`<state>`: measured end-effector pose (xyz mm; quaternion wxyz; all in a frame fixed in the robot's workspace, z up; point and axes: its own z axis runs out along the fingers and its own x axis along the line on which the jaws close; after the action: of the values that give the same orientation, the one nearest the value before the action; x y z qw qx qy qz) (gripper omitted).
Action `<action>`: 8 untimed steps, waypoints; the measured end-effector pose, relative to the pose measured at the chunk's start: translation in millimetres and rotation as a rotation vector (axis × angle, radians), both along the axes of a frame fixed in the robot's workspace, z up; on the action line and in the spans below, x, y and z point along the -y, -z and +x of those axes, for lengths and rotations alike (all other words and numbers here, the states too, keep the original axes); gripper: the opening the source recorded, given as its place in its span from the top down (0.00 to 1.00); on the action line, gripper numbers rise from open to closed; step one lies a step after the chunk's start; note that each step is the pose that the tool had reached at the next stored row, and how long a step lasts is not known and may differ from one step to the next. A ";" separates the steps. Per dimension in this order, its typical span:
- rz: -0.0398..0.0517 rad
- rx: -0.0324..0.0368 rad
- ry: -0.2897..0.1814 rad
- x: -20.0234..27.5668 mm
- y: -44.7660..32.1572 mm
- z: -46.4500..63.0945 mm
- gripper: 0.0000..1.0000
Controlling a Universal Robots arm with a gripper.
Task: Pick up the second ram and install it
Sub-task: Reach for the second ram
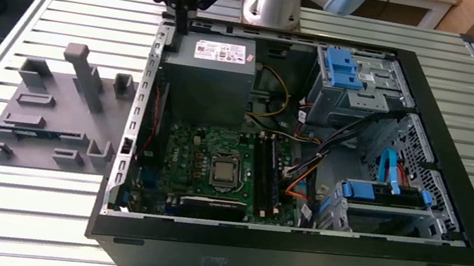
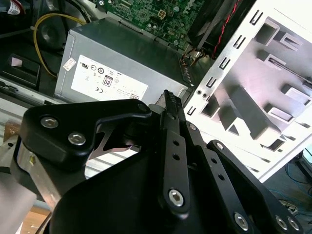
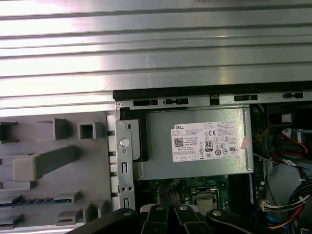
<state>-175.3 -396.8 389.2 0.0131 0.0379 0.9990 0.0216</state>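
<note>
Exterior view: the gripper point(image 1: 180, 27), fingers pressed together and empty, hangs at the computer case's point(image 1: 295, 249) 11 o'clock corner. The second ram point(image 1: 25, 133) lies in the grey tray point(image 1: 62, 121), toward 8 o'clock.

Second wrist view: the closed tips point(image 2: 169, 97) sit above the power supply point(image 2: 122, 63).

First wrist view: the ram point(image 3: 36, 200) stands on its long edge in its tray slot. A good pick probably means spreading the fingers, squaring them to its long edges and gripping mid-length.

Bright light, glare on slatted table point(image 3: 156, 48), washed-out tray point(image 2: 253, 122), dim inside the case point(image 1: 293, 263).
</note>
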 end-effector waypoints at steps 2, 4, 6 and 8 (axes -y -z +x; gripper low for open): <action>0.0000 0.0000 0.000 0.0 0.1 -0.9 0.89; 0.0000 0.0001 0.000 0.0 0.1 -1.7 0.89; 0.0000 0.0000 0.000 0.0 0.2 -2.5 0.89; 0.0000 0.0000 0.000 0.0 0.3 -3.4 0.89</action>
<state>-178.6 -396.8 388.9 0.0131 0.0379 0.9990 0.0216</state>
